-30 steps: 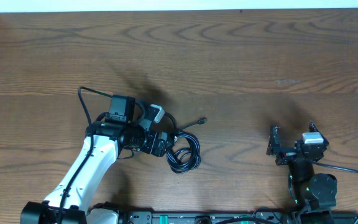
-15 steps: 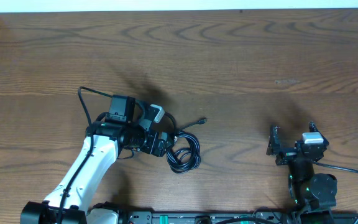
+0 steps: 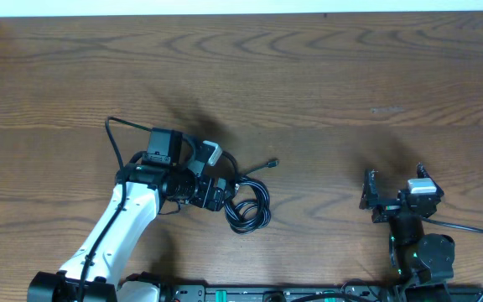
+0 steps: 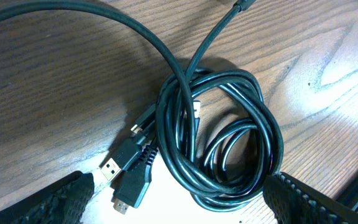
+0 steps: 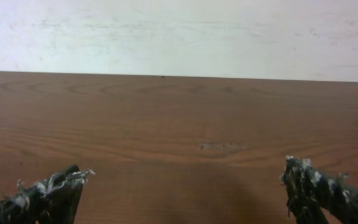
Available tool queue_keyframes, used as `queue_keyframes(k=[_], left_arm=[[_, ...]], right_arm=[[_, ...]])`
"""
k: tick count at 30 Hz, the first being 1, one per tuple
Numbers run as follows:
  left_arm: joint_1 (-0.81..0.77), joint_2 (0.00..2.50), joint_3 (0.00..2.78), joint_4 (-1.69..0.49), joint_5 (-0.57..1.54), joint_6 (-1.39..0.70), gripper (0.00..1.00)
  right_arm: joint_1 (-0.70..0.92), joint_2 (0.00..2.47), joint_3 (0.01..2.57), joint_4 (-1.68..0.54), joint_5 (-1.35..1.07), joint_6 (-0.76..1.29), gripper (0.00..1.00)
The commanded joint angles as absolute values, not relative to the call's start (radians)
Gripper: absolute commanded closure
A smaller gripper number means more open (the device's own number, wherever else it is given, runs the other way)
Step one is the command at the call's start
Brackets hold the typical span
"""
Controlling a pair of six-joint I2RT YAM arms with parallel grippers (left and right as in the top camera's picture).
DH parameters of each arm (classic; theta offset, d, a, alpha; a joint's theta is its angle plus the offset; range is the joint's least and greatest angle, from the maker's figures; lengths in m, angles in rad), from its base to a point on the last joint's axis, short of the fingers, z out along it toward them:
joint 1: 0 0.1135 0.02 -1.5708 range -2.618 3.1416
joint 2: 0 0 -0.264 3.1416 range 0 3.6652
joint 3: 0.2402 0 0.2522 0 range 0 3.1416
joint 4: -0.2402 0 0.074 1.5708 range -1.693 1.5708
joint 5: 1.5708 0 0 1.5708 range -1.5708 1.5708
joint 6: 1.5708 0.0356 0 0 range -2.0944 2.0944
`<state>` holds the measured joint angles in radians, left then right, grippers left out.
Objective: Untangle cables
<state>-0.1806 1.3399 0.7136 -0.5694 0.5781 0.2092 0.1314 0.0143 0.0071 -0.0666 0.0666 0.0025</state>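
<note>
Black cables were seen lying in a tangled, nearly round coil on the wooden table. No clear long axis could be made out. Plug ends were bunched at one side of the coil, and one loose strand was run out from it. The left gripper was set just beside the coil, on its plug side. Its jaws were spread wide with nothing gripped, and the coil was framed between the fingertips. The right gripper was parked well apart from the coil, equally wide and empty. The left arm was therefore judged the nearer for the next pull.
</note>
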Motion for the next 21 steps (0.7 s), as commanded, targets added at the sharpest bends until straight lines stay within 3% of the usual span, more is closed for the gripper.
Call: queue_keyframes(k=[1,11,21], left_arm=[[-0.183,1.348,0.724,-0.572,0.578,0.206,0.09],[-0.222,1.364,0.724,-0.564,0.521,0.209,0.09],[-0.395,1.375,0.724,-0.536,0.25,0.113,0.09]], right_arm=[[0.133,0.006,0.006,-0.071,0.061,-0.012,0.01],[0.133,0.006,0.006,-0.071,0.061,-0.012,0.01],[0.133,0.006,0.006,-0.071,0.061,-0.012,0.01]])
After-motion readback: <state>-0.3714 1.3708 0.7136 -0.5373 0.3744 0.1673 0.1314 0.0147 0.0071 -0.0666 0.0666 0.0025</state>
